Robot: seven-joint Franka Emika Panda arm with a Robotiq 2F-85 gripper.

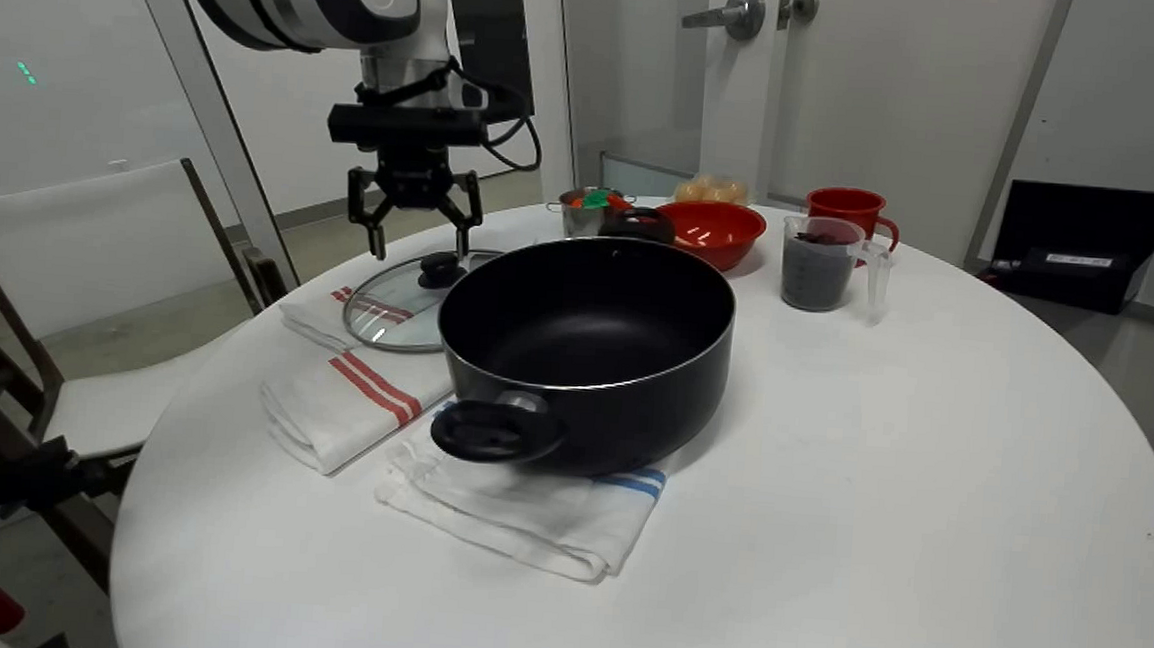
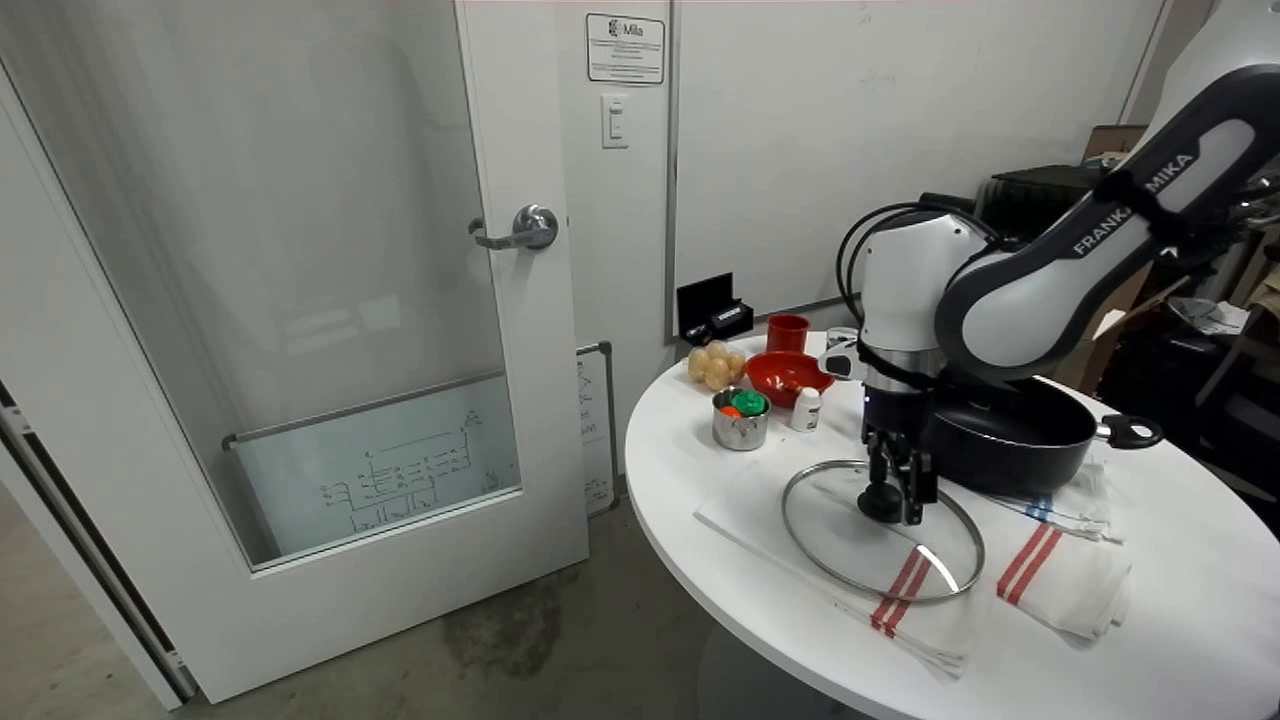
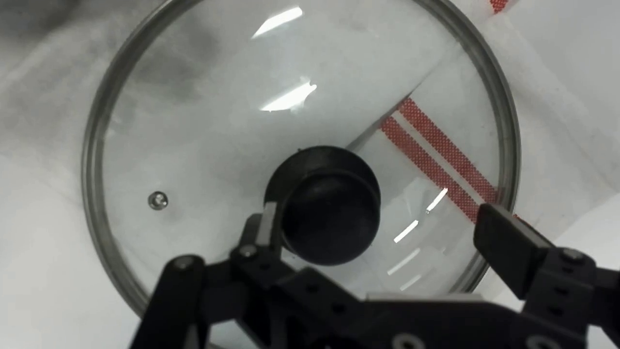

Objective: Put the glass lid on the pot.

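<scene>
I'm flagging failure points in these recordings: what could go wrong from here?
The open gripper sits with the black knob of the glass lid nearer one finger in the wrist view, so closing might push the lid sideways. The lid lies partly on a red-striped towel that may drag along. The pot, partly on a blue-striped towel, could shift if bumped.

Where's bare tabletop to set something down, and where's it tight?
In an exterior view, broad bare table between pot, measuring cup and right edge, continuing in front of the blue-striped towel. Tight: beyond the pot, with red bowl and red mug; left of it, glass lid under the open hand.
</scene>
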